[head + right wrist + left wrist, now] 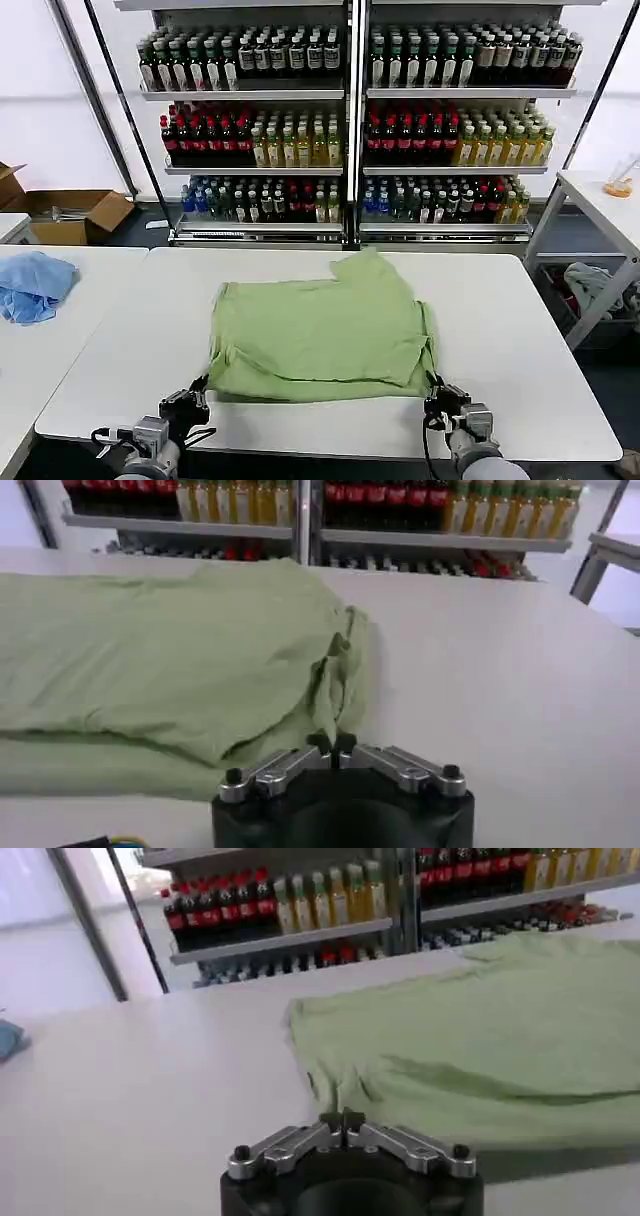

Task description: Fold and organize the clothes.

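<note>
The light green T-shirt [322, 335] lies spread across the middle of the white table [520, 330], folded over on itself, plain side up, with a hump of fabric at its far edge toward the shelves. At its near left corner sits the left gripper [190, 400]; at its near right corner, the right gripper [440, 400].

From the head view both grippers sit right at the shirt's near edge, but the fingers are too small to judge there. The wrist views settle it. In the left wrist view the left gripper [340, 1119] has its fingertips drawn together, tips meeting right at the shirt's [480, 1038] corner edge; I can't tell whether any cloth is caught between them. In the right wrist view the right gripper [331, 744] is narrowed too, tips touching, pressed against a bunched fold of the shirt [170, 660], and it looks like fabric is pinched there.

No readable writing on the shirt; bottle labels on the shelves [350, 130] are too small to read.

Around it: 3 tiers of bottles behind the table, dark caps on top, red and yellow below. A light blue cloth [32, 285] sits on the neighbouring table to the left, well apart. A cardboard box [70, 215] stands on the floor beyond it.
</note>
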### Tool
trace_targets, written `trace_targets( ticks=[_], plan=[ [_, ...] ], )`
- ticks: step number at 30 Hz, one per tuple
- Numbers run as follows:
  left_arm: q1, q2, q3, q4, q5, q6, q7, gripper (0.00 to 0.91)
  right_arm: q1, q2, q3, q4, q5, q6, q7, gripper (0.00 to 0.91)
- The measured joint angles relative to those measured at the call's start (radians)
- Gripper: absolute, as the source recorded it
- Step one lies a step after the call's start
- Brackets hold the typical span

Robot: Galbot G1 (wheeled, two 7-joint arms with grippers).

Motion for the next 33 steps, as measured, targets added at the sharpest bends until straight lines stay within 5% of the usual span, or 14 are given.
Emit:
trace_targets(
  ticks=[2, 3, 4, 5, 21, 33],
  plan=[
    [0.009, 0.0, -0.006, -0.01, 0.0, 0.002, 0.0, 0.03, -0.038, 0.006, 0.005, 0.027, -0.014, 0.005, 0.0, 0.01],
    [0.013, 0.001, -0.008, -0.016, 0.001, 0.002, 0.0, 0.03, -0.055, 0.009, 0.007, 0.039, -0.023, 0.006, 0.001, 0.846],
    [0.019, 0.0, -0.011, -0.022, 0.001, 0.002, 0.0, 0.282, -0.073, 0.014, 0.009, 0.052, -0.032, 0.006, 0.001, 0.907],
    [0.025, -0.001, -0.014, -0.029, 0.003, 0.002, 0.0, 0.907, -0.089, 0.018, 0.011, 0.064, -0.04, 0.008, 0.002, 0.907],
    [0.107, 0.01, -0.06, -0.153, 0.033, 0.03, 0.018, 0.907, -0.17, 0.001, 0.095, 0.21, -0.098, 0.064, 0.003, 0.907],
    [-0.044, 0.052, -0.029, -0.102, -0.064, 0.055, -0.029, 0.907, 0.139, -0.044, 0.0, 0.072, 0.034, -0.005, 0.07, 0.907]
  ],
)
